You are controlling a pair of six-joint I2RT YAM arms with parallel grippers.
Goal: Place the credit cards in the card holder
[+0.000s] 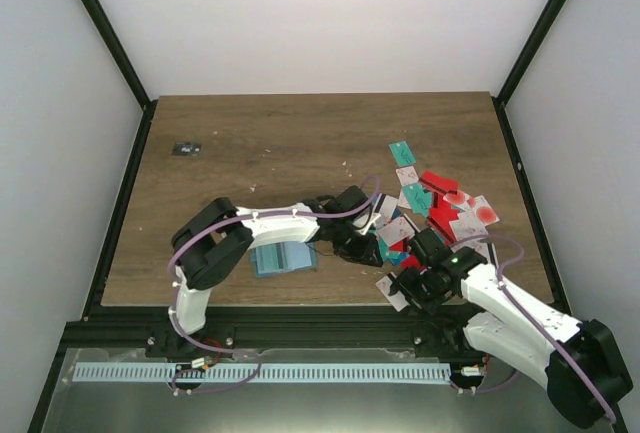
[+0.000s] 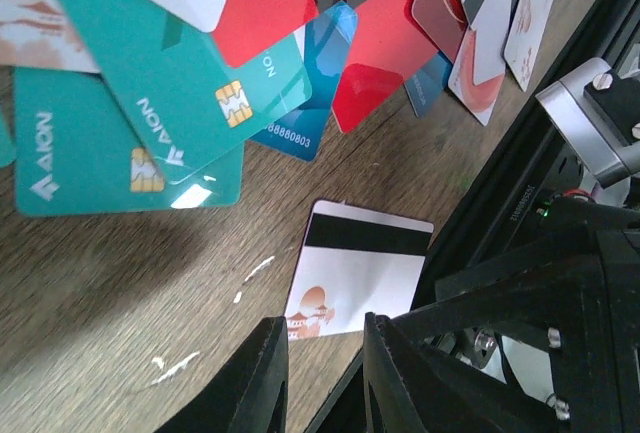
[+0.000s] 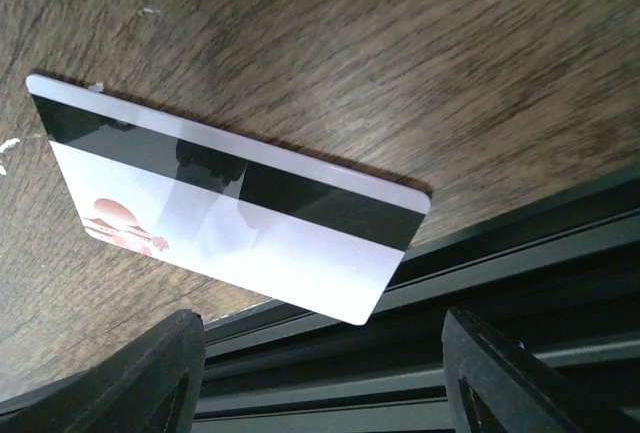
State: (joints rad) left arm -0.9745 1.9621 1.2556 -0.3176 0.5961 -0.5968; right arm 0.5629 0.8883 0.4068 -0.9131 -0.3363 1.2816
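R pincer (image 3: 322, 338): released, jaws wide apart, nothing betw them. It hangs just over a white card (image 3: 230, 208) w/ a black stripe. That card lies flat on the bench (image 3: 400, 43) at the near edge, one corner over the black rail (image 3: 480, 283).

L pincer (image 2: 320, 328): jaws a narrow gap apart, nothing held, tips just beside the same card.

Farther out, the credit cards (image 1: 440, 203) lie in an overlapping heap on the right side: teal, red, white, blue.

Card holder (image 1: 283, 258) lies flat near centre, left of both pincers, on the near side of the L arm (image 1: 290, 221), apart from the heap.

Small black object (image 1: 186, 149) at far left.
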